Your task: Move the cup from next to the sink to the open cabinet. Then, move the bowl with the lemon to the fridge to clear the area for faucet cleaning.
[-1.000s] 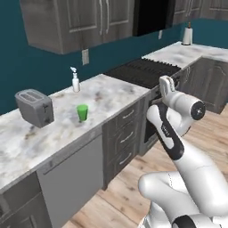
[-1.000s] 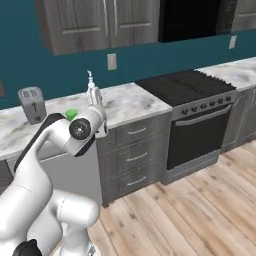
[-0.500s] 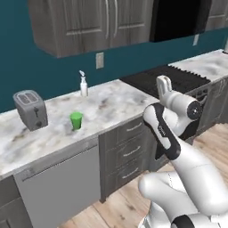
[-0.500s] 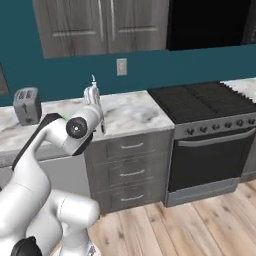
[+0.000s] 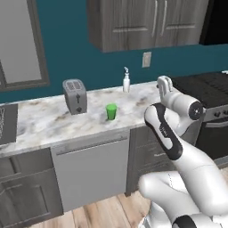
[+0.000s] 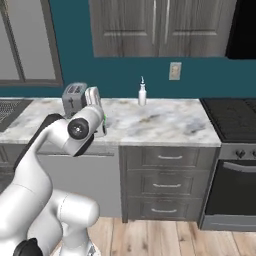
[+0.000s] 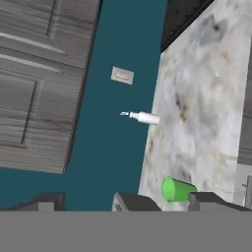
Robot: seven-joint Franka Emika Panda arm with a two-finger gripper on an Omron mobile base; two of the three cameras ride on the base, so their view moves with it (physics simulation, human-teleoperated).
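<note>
The green cup (image 5: 111, 111) stands upright on the marbled counter (image 5: 49, 122), right of the toaster and well right of the sink (image 5: 6, 124) at the left edge. My gripper (image 5: 164, 83) is raised in front of the counter, away from the cup, open and holding nothing. In the hand view the cup (image 7: 177, 190) lies low between the wide-apart fingertips (image 7: 212, 199). From the right base view the hand (image 6: 93, 98) covers nearly all of the cup. The open cabinet, bowl, lemon, fridge and faucet are out of view.
A grey toaster (image 5: 75, 96) stands left of the cup. A white soap bottle (image 5: 126, 82) is by the back wall under an outlet (image 5: 146, 59). Closed wall cabinets (image 5: 147, 22) hang above. A black stove (image 6: 231, 118) lies to the right, a dishwasher (image 5: 91, 171) below the counter.
The whole picture has shifted: the base has swung left, so the stove slid right and the sink's edge came into view. The arm keeps its pose, gripper still open.
</note>
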